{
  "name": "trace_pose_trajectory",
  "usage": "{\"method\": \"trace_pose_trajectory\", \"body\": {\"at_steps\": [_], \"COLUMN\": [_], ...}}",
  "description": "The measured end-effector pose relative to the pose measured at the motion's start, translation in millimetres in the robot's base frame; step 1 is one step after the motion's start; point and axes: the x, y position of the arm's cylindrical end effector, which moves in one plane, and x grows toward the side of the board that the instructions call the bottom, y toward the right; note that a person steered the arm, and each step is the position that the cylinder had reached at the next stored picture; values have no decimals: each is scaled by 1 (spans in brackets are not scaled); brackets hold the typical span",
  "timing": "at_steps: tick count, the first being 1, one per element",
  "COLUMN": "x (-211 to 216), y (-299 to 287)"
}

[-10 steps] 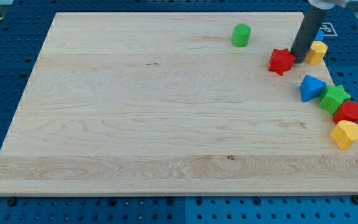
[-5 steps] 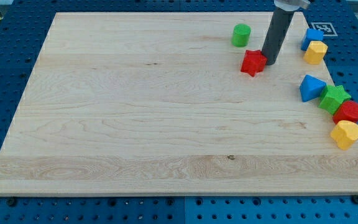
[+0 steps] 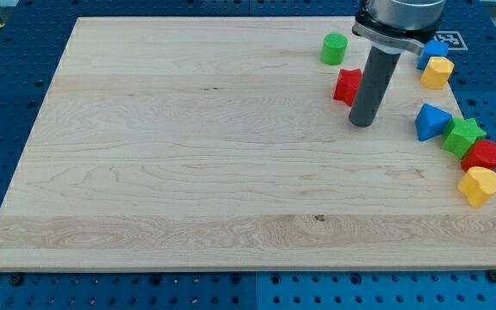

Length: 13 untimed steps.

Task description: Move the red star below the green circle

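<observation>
So the red star (image 3: 347, 86) sits on the wooden board (image 3: 188, 155) near the view's top right, just below the green circle (image 3: 334, 48) and a touch to its right, with a small gap between them. Its right side is hidden behind the rod, so I can't tell which way its points face, and it looks about as wide as tall, no real long axis to speak of.

My tip (image 3: 362, 124) is down on the board just to the lower right of the star; whether the rod touches it I can't tell. There's no hand here at all, just a plain rod, so nothing is spread or pinching.

Over at the view's right edge: a blue block (image 3: 433, 50) and a yellow block (image 3: 437, 72) touching each other, then lower down a blue triangle (image 3: 431, 121), a green star (image 3: 463, 135), a red block (image 3: 484, 155) and another yellow block (image 3: 479, 185) bunched in a curved row.
</observation>
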Motion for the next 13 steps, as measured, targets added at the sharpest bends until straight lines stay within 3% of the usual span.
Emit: {"method": "trace_pose_trajectory", "body": {"at_steps": [2,4,10,13], "x": [-42,0,-57,-58], "y": [-29,11,4,1]}}
